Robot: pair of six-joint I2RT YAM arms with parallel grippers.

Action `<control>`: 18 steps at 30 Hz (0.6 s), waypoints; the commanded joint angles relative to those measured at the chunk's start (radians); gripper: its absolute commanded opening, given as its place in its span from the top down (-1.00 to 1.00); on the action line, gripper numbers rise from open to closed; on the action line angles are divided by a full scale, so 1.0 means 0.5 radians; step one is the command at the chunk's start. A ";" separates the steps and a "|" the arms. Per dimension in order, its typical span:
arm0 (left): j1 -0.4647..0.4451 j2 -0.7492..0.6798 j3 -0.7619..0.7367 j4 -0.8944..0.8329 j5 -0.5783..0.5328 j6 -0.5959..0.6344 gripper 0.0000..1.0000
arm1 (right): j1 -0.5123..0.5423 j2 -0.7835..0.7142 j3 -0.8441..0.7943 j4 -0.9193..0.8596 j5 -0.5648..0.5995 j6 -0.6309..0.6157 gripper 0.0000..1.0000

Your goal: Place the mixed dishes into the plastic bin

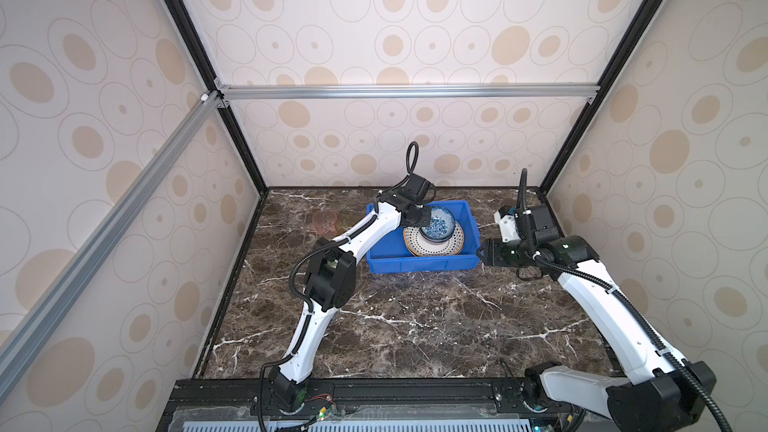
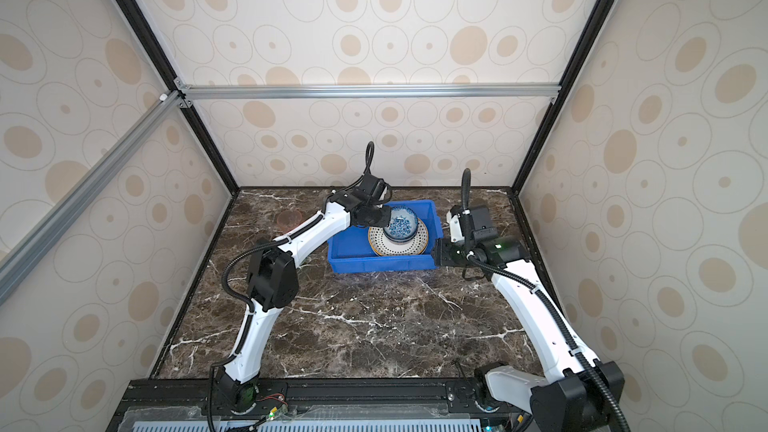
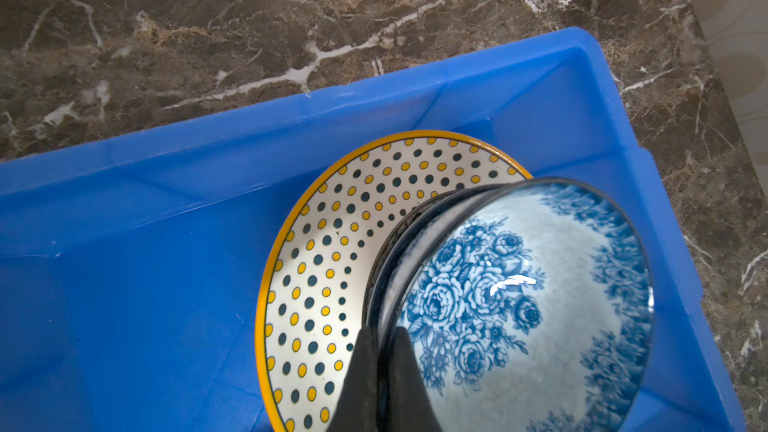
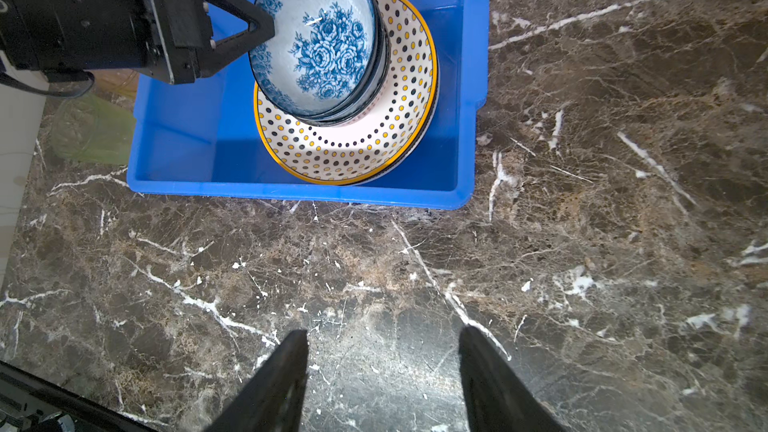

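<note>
The blue plastic bin (image 1: 419,263) (image 2: 382,264) (image 3: 166,184) (image 4: 174,135) stands at the back of the marble table. Inside it lies a yellow-rimmed dotted plate (image 1: 432,248) (image 2: 398,246) (image 3: 328,243) (image 4: 353,143). A blue-white floral bowl (image 1: 438,224) (image 2: 401,224) (image 3: 519,284) (image 4: 316,35) sits tilted over the plate, on top of a dark-rimmed bowl (image 4: 376,85). My left gripper (image 1: 424,218) (image 2: 384,218) (image 3: 382,330) (image 4: 262,29) is shut on the floral bowl's rim. My right gripper (image 1: 482,253) (image 2: 434,253) (image 4: 382,334) hovers open and empty over the table beside the bin's right end.
A pink tumbler (image 1: 324,220) (image 2: 289,218) stands on the table left of the bin, near the left wall. A green tumbler (image 4: 91,130) lies beside the bin's left end, partly under my left arm. Patterned walls close in the table on three sides.
</note>
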 commanded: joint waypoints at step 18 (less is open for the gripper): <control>-0.024 -0.027 0.044 -0.132 -0.022 0.002 0.71 | -0.003 -0.018 -0.011 0.016 -0.020 0.026 -0.23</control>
